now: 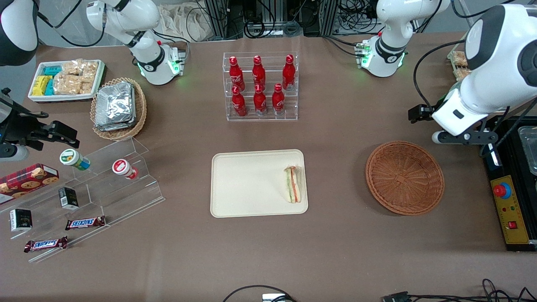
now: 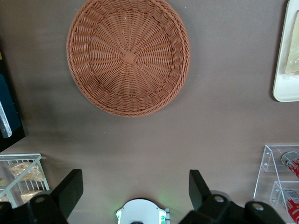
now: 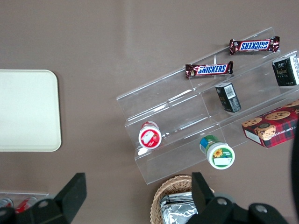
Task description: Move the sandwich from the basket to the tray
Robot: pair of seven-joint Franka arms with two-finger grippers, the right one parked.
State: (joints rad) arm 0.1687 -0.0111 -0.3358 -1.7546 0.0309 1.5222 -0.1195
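Note:
The sandwich (image 1: 293,184) lies on the cream tray (image 1: 247,184), close to the tray's short edge toward the working arm's end. The wrist view catches a corner of the tray (image 2: 282,88) and a bit of the sandwich (image 2: 293,56). The round reddish-brown basket (image 1: 405,177) holds nothing, its woven bottom bare (image 2: 128,56). My left gripper (image 1: 465,140) hangs above the table, a little farther from the front camera than the basket. It is open (image 2: 134,182), with the table and a white robot base showing between its fingers.
A clear rack of red bottles (image 1: 260,86) stands farther back than the tray. A black control box with a red button (image 1: 509,205) lies beside the basket. A tan basket of foil packs (image 1: 118,108), a white snack bin (image 1: 67,79) and a clear stepped stand (image 1: 105,180) lie toward the parked arm's end.

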